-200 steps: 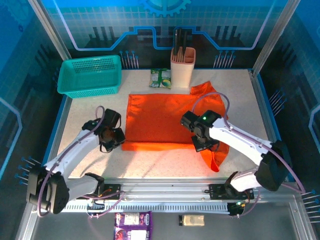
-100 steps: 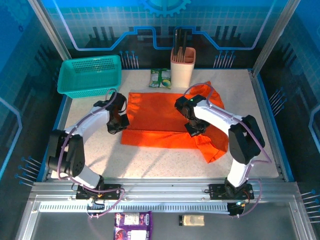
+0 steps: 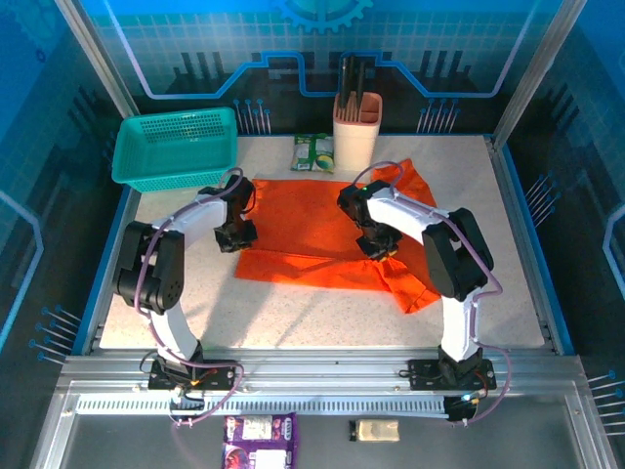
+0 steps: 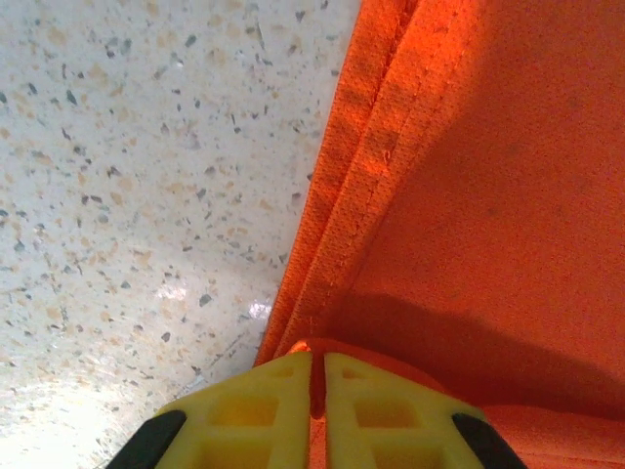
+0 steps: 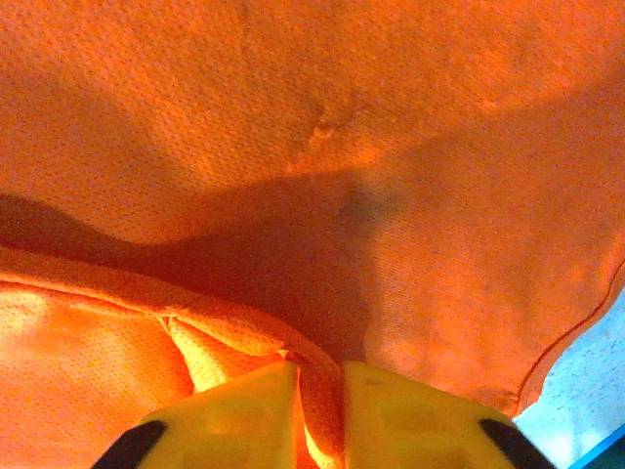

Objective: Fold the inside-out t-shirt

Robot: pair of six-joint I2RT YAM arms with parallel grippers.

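Both arms have carried the t-shirt (image 3: pixel 303 210) near hem farther back.

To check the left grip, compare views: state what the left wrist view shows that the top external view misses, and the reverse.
Left wrist view: up close, the stitched hem of the t-shirt, and the left claw pinched shut on a fold at its edge. Top external view: the whole spread shirt, the right claw on its right part, the teal basket and a holder at the far edge. Both: orange cloth lying on the speckled table.
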